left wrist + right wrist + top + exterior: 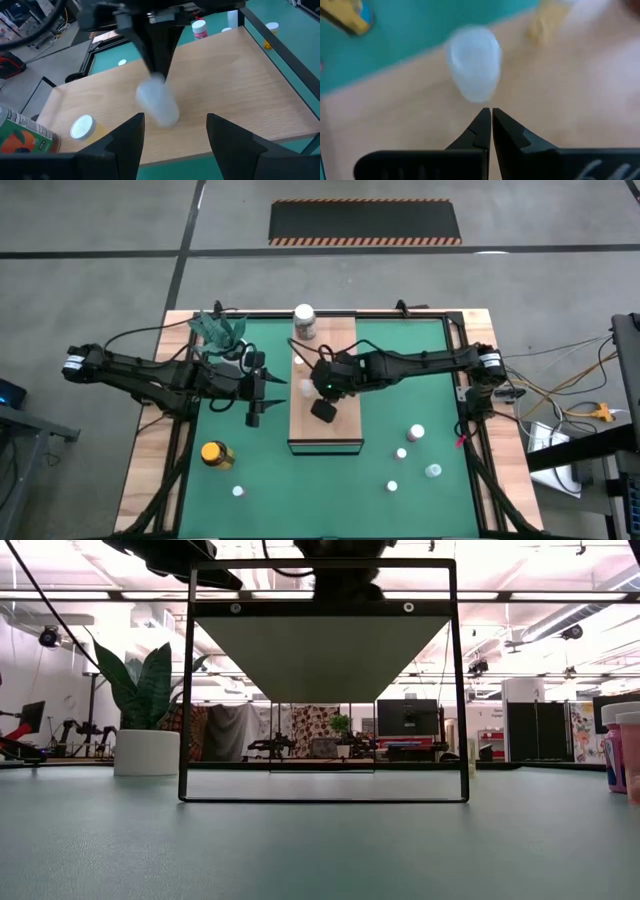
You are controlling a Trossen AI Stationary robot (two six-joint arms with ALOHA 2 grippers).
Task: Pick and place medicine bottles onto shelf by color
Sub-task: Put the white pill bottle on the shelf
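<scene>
The shelf [325,395] is a light wooden board in the middle of the green mat. A small pale white bottle [157,102] shows blurred over the board's left part [474,62]. My right gripper [491,112] is shut, its tips just short of that bottle, reaching in from the right [308,387]. My left gripper [175,120] is open and waits level at the board's left edge [272,387], facing the bottle. A white-lidded jar [304,320] stands on the board's far end, and a small white-capped bottle [82,126] stands near it. My right gripper's shut fingertips [156,65] point slanting down at the top of the small white bottle. The bottle lies beyond the tips, not between the fingers. Whether the tips touch it, I cannot tell.
An amber yellow-lidded jar [216,453] and a tiny bottle [238,491] stand on the mat near left. Several small bottles [416,433] are scattered near right. A potted plant [222,330] stands at the far left corner. A black frame [320,798] carries the shelf.
</scene>
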